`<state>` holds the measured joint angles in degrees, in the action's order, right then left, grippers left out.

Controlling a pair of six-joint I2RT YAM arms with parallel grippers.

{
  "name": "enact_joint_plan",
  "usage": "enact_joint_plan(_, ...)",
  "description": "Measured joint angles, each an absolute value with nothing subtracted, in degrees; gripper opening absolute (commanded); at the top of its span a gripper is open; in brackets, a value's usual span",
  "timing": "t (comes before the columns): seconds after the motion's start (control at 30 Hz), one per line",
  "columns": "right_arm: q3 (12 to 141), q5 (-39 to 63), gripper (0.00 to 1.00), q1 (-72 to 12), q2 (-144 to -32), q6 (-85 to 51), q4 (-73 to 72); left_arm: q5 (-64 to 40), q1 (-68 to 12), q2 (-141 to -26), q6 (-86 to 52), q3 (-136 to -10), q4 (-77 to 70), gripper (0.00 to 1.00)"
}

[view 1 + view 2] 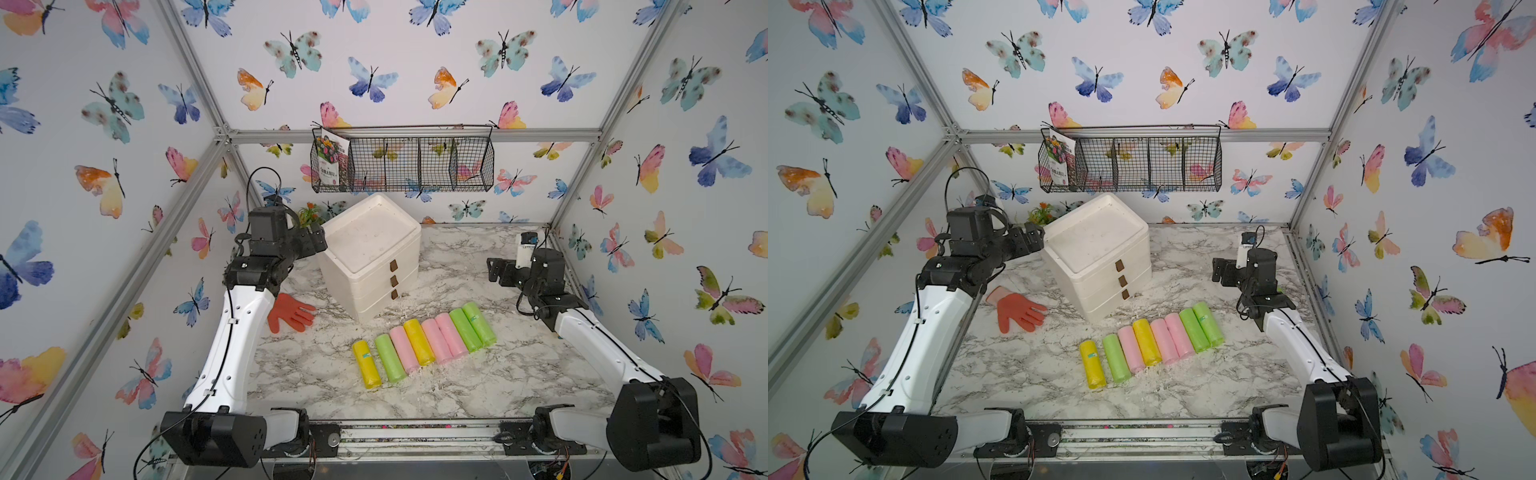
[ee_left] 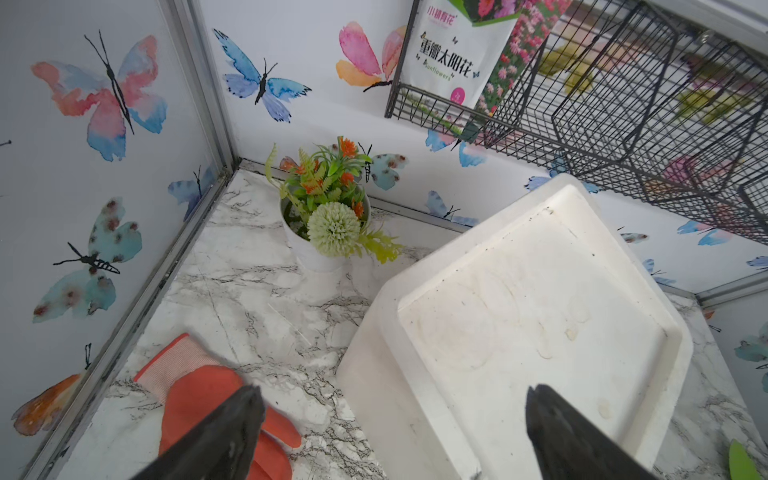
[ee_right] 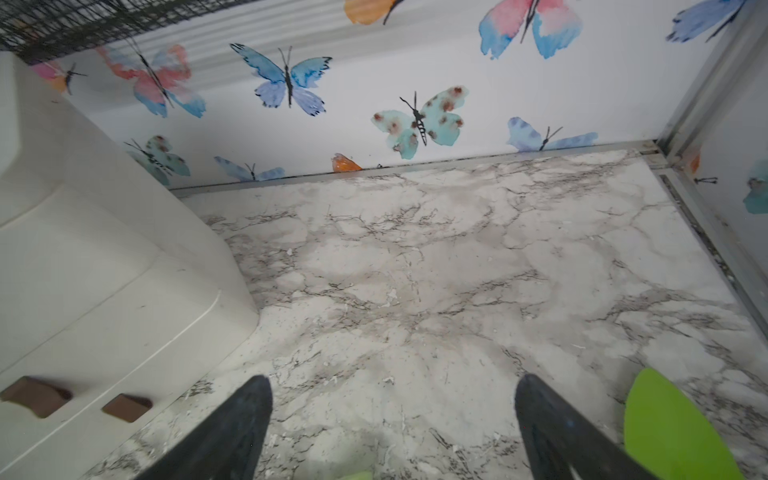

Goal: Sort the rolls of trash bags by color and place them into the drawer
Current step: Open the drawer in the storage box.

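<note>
Two sets of fingers, both spread wide, nothing in either. L fingers (image 2: 226,432) hang above the near corner of the white drawer unit (image 2: 519,316), w/ the orange glove (image 2: 199,399) on the counter (image 2: 257,307) below the other finger. R fingers (image 3: 232,428) hover over bare counter, just beside the unit's drawer-front side; two brown handles show at the edge of the right wrist view.

In both top views the L arm's tip sits against the unit's far-left edge, while the R arm's tip is off to the unit's right, apart from it. All 3 drawers are shut.

Eight rolls of trash bags (image 1: 419,341) lie flat on the counter in a slanted row in front of the unit, between the arms, not in any drawer. Order L to R: yellow (image 1: 367,364), green (image 1: 390,358), pink (image 1: 404,349), yellow, pink (image 1: 435,340), pink (image 1: 451,336), green (image 1: 465,329), green (image 1: 479,323). Most touch side by side; the end yellow sits slightly apart.

Further out: small potted plant (image 2: 328,216) in the back-left corner, and a wire basket (image 1: 415,164) on the back wall w/ a seed packet (image 1: 332,160) in its left compartment.
</note>
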<state>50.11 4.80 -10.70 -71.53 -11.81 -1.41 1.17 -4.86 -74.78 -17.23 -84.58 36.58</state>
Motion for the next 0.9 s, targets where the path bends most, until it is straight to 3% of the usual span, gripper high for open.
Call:
enact_joint_plan(0.17, 54.2, 8.3, 0.93, -13.7, -69.4, -12.1, 1.1, 0.4, -4.9, -79.1, -20.6, -88.0, 43.2, 0.99)
enact_joint_plan(0.33, 55.1, 10.8, 0.9, -17.1, -69.1, -12.5, 1.5, -1.1, -4.9, -81.6, -25.1, -91.1, 47.6, 0.92)
enact_joint_plan(0.57, 55.8, 13.3, 0.85, -21.5, -71.4, -13.5, 1.7, -3.8, -5.0, -81.9, -32.4, -91.2, 48.5, 0.64)
enact_joint_plan(0.9, 55.3, 14.3, 0.84, -23.7, -71.9, -16.4, -0.3, -4.6, -6.0, -82.7, -39.4, -88.0, 47.4, 0.6)
